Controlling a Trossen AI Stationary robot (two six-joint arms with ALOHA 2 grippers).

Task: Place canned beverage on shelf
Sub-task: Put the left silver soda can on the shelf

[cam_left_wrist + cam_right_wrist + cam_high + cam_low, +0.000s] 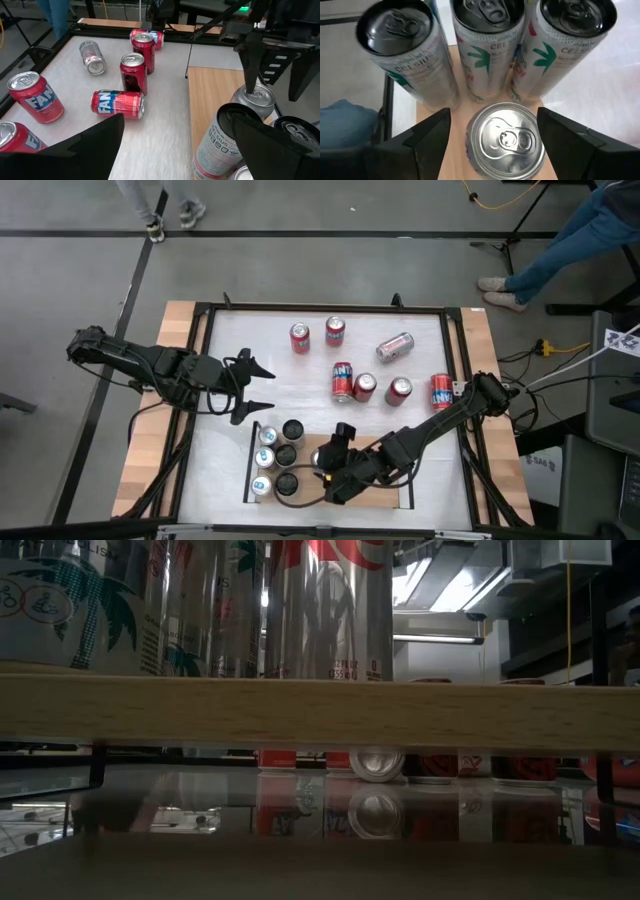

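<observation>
Straddling silver can (506,138) on shelf (454,150) — right gripper (492,137), fingers apart.

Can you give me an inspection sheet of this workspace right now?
Surface: white tabletop, black frame.
Job's things: light-wood shelf holds upright cans; a silver-topped can stands between the right end effector's fingers.
Clutter: red cans loose on the table, some lying down, plus a silver can on its side.
End effectors: left end effector open above the table; right end effector open around the can.
Cables: yellow cable on the floor.
Surroundings: a person's legs beside the table.
</observation>
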